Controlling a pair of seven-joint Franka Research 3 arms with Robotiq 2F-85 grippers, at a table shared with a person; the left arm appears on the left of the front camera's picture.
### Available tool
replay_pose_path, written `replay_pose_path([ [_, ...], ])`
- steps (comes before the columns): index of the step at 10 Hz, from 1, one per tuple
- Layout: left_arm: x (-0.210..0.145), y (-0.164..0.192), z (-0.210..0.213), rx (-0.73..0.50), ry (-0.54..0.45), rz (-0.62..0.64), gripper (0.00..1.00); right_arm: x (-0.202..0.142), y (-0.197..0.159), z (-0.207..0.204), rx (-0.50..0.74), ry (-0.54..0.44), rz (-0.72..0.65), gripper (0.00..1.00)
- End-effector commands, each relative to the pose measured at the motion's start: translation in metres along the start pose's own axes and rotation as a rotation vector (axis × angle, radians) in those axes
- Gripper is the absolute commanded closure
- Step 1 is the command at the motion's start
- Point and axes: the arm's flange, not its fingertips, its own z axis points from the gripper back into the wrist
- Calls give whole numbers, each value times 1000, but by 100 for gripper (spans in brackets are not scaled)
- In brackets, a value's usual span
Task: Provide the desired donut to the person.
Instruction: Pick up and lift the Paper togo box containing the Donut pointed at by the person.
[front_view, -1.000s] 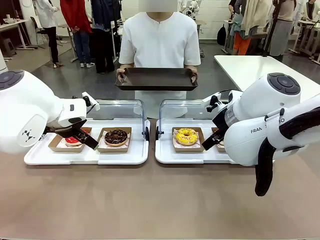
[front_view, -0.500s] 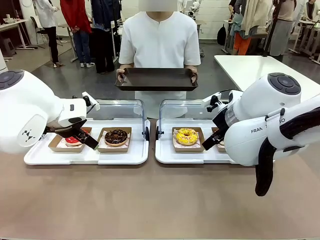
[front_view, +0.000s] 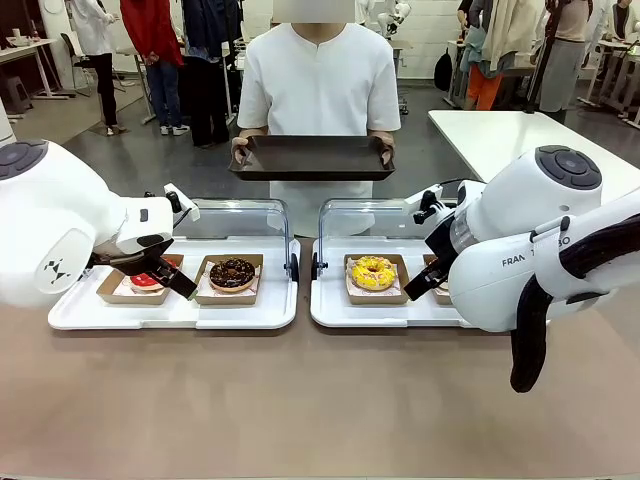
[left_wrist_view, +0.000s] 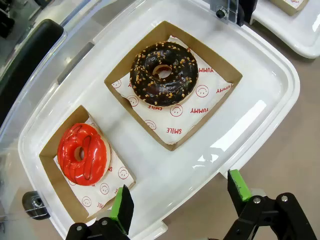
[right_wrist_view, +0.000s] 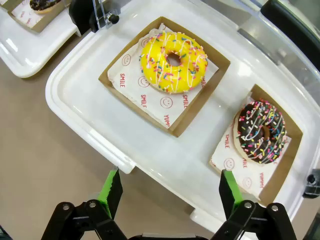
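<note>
The person (front_view: 320, 80) in a white shirt stands at the far side, both hands on a dark tray (front_view: 312, 158). On the left white tray (front_view: 240, 312) lie a red donut (front_view: 146, 281) (left_wrist_view: 83, 153) and a chocolate nut donut (front_view: 232, 272) (left_wrist_view: 164, 75), each in a cardboard box. The right white tray (front_view: 335, 312) bears a yellow sprinkled donut (front_view: 372, 271) (right_wrist_view: 173, 62) and a chocolate sprinkled donut (right_wrist_view: 260, 131). My left gripper (left_wrist_view: 179, 200) hovers open over the left tray's near edge. Over the right tray's near edge, my right gripper (right_wrist_view: 169, 191) hangs open, nothing between its fingers.
Clear lids (front_view: 235, 217) stand raised behind both trays. A bare brown tabletop (front_view: 300, 400) stretches in front. Bystanders and other tables show far behind the person.
</note>
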Motion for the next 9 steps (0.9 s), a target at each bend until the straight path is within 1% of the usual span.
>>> replay_pose_path([
  [1, 0, 0, 0, 0, 0, 0, 0, 0, 0, 0, 0, 0, 0, 0],
  [2, 2, 0, 17, 14, 37, -12, 0, 1, 4, 14, -33, 1, 3, 0],
  [3, 1, -4, 41, -10, 73, -19, 0, -3, 5, 39, 1, -5, -24, 0],
  [4, 2, -5, 71, -10, 107, -30, 0, -8, 7, 70, -8, -12, -27, 0],
  [5, 3, -10, 100, -28, 108, -40, 0, -13, 9, 101, -27, 7, -34, 0],
  [6, 7, -15, 131, -6, 106, -32, 0, -13, 7, 133, -36, 30, -39, 0],
  [7, 20, -14, 155, 12, 100, -43, 0, -7, 4, 159, -14, 49, -71, 0],
  [8, 22, -16, 172, 23, 92, -31, 0, -7, 7, 179, -32, 117, -53, 0],
  [9, 25, -16, 184, 34, 89, -18, 0, -6, 14, 196, -56, 158, -26, 0],
])
